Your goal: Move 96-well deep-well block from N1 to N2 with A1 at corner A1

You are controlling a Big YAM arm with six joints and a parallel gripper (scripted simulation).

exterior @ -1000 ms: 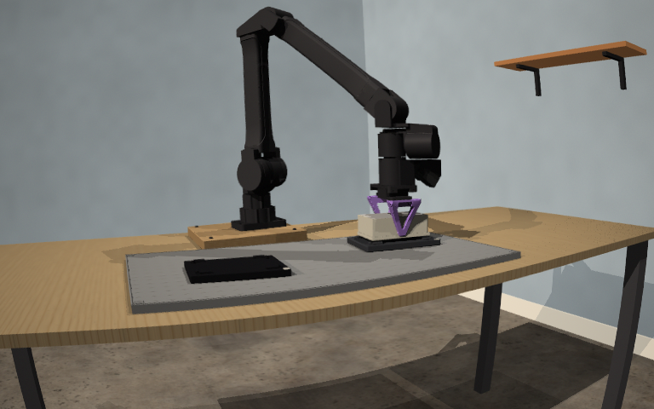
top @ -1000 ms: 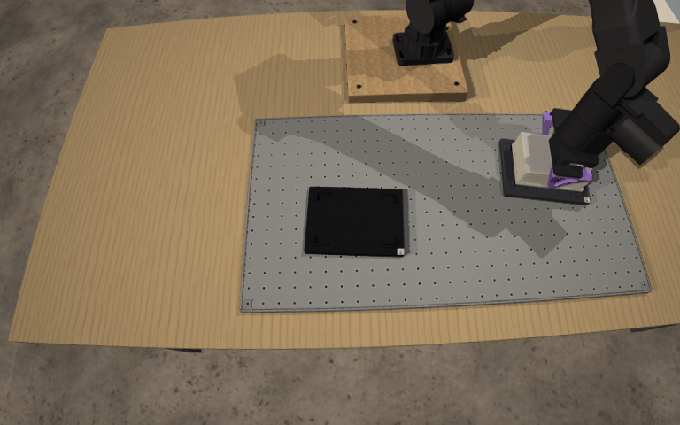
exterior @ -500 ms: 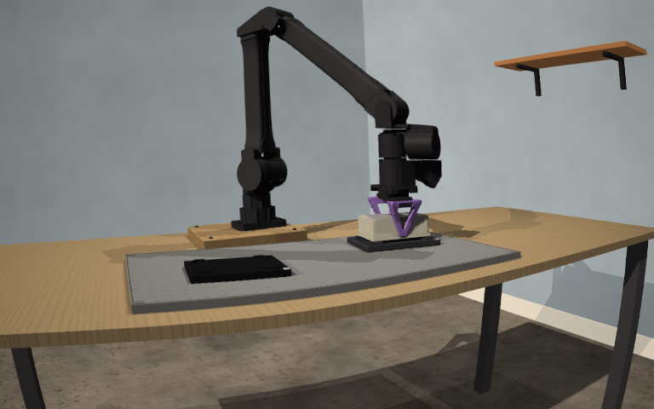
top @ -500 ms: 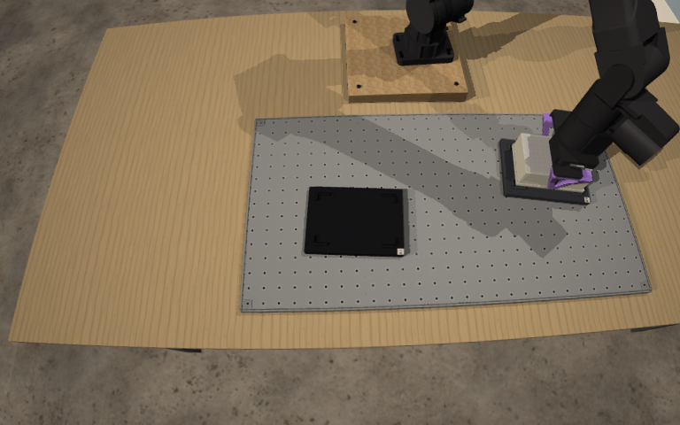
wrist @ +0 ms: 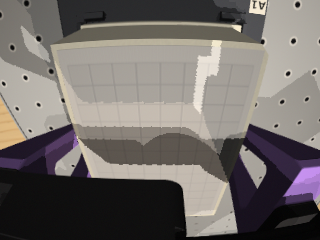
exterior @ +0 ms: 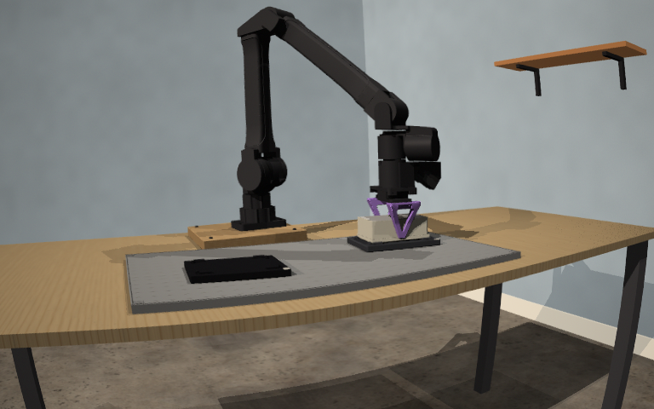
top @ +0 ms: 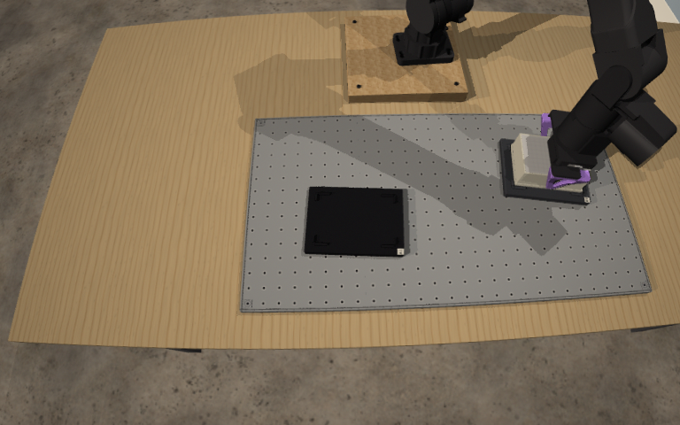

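Note:
The beige deep-well block (top: 532, 161) stands on the black nest N2 (top: 545, 192) at the right of the grey perforated plate. It also shows in the side view (exterior: 391, 227) and fills the wrist view (wrist: 160, 120). My gripper (top: 560, 165) with purple fingers reaches down over the block and is shut on its two long sides; one finger shows in the side view (exterior: 402, 217). The block's base stands close over the nest; I cannot tell whether it touches it. The A1 label (wrist: 258, 4) marks the nest's corner beside the block. The empty black nest N1 (top: 354, 220) lies at the plate's middle left, with its A1 label (top: 399, 251) at its near right corner.
The arm's base (top: 425, 46) stands on a wooden block (top: 405, 62) at the back of the table. The grey perforated plate (top: 441, 210) carries both nests. A wall shelf (exterior: 571, 55) hangs high at the right.

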